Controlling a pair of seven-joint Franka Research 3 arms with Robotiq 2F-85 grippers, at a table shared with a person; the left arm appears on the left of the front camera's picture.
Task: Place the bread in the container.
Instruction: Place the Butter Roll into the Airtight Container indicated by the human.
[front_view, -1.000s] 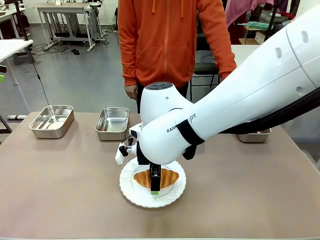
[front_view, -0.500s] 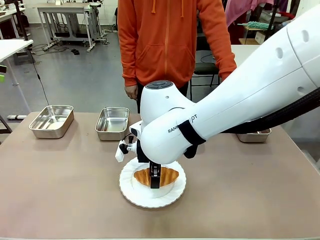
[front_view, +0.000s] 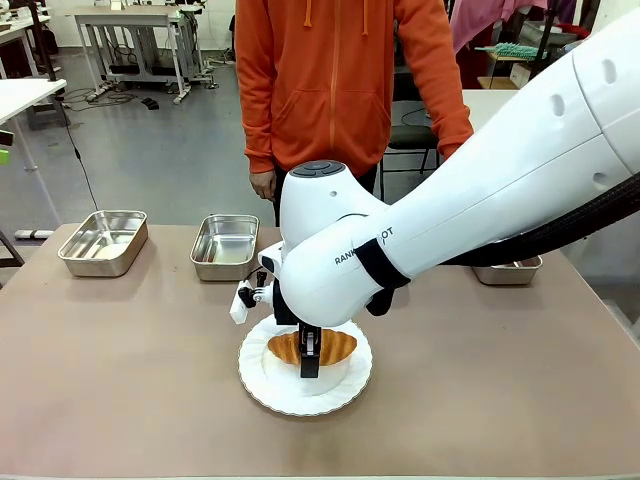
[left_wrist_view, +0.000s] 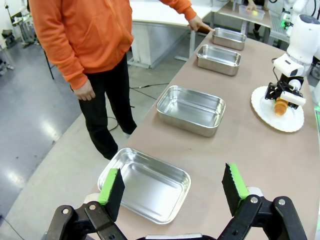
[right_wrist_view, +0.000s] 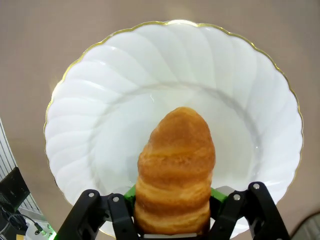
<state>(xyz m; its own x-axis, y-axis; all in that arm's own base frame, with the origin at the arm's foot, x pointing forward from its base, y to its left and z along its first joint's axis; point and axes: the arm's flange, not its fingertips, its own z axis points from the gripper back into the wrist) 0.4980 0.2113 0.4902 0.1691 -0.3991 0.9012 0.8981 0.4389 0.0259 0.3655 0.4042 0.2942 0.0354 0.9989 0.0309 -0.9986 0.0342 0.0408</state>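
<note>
Closest to the robot, near the 6 o'clock edge of the table (front_view: 120, 380), the right tool (front_view: 310, 362) points straight down over the white plate (front_view: 258, 380). Its jaws are drawn in on the bread (front_view: 325, 346) across the croissant's middle, so both horns stick out evenly and the load should hang balanced. In the right wrist view the bread (right_wrist_view: 175, 165) fills the gap between the jaws. I cannot tell whether its underside has cleared the plate (right_wrist_view: 100, 100).

Farther off, at about 11 o'clock from the plate, stands the nearest container (front_view: 225, 245), empty and shiny. A second container (front_view: 103, 240) sits at 10 o'clock. Lined up along the far edge, either looks like a short carry. The left tool (left_wrist_view: 172, 186) hangs wide open and empty to the left of that second container, probably parked there to stay out of the carrying path. At 12 o'clock, beyond the table, a person (front_view: 340, 80) in orange stands at the far edge.
</note>
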